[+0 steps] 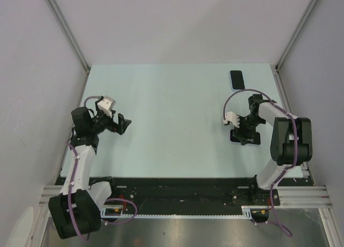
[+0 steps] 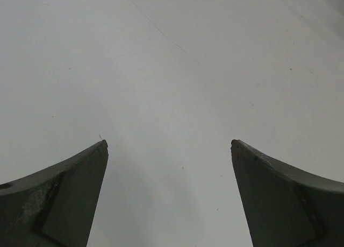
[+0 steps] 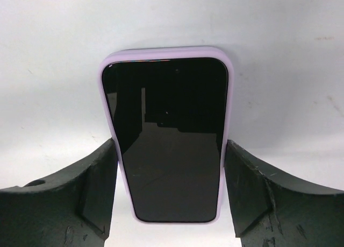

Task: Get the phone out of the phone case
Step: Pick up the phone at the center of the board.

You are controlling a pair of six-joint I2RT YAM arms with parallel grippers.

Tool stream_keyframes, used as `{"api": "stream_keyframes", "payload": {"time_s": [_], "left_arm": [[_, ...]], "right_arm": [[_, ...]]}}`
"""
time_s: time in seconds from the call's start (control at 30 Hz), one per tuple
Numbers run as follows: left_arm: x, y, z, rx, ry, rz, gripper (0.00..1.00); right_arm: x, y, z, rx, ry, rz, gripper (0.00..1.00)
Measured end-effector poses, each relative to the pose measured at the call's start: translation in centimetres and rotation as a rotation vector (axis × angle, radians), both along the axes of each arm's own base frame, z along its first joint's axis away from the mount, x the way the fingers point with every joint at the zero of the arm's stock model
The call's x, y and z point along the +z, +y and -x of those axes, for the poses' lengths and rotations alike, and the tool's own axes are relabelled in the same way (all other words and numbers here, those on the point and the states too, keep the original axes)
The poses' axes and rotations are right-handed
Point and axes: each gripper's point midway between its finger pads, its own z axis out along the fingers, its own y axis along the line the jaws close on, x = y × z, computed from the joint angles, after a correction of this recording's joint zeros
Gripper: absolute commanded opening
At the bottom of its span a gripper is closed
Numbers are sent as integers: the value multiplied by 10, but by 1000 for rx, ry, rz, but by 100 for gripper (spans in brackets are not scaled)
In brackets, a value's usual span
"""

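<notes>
In the right wrist view a phone with a black screen lies face up on the table inside a lilac phone case. My right gripper straddles its lower half, one finger pressed against each long side of the case. From above, the same phone shows as a dark slab mostly hidden under the right gripper. My left gripper hovers wide open over bare table at the left, with nothing between its fingers.
A second dark-screened phone with a pale rim lies near the table's far right edge. Grey walls close in the table on three sides. The black rail with both arm bases runs along the near edge.
</notes>
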Motion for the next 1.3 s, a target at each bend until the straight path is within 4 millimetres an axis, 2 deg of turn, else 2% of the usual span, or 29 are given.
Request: {"api": "stream_keyframes", "payload": {"time_s": [0.23,0.6,0.9,1.07,1.3], "left_arm": [[0,-16,3,-52,0,0,100],[7,-58,10,-198,7,17,100],[22,-87,-2,-292,71,99,100],[20,-107,-5,-342,126,128,100],[5,-139,-18,-401,276,196,100]], "right_arm": [[6,40,12,35,-51,-39,9],[33,111,-15,49,-231,-127,8],[49,179,-22,87,-354,-186,6],[57,205,-24,78,-406,-218,4],[72,228,-34,11,-469,-292,4]]}}
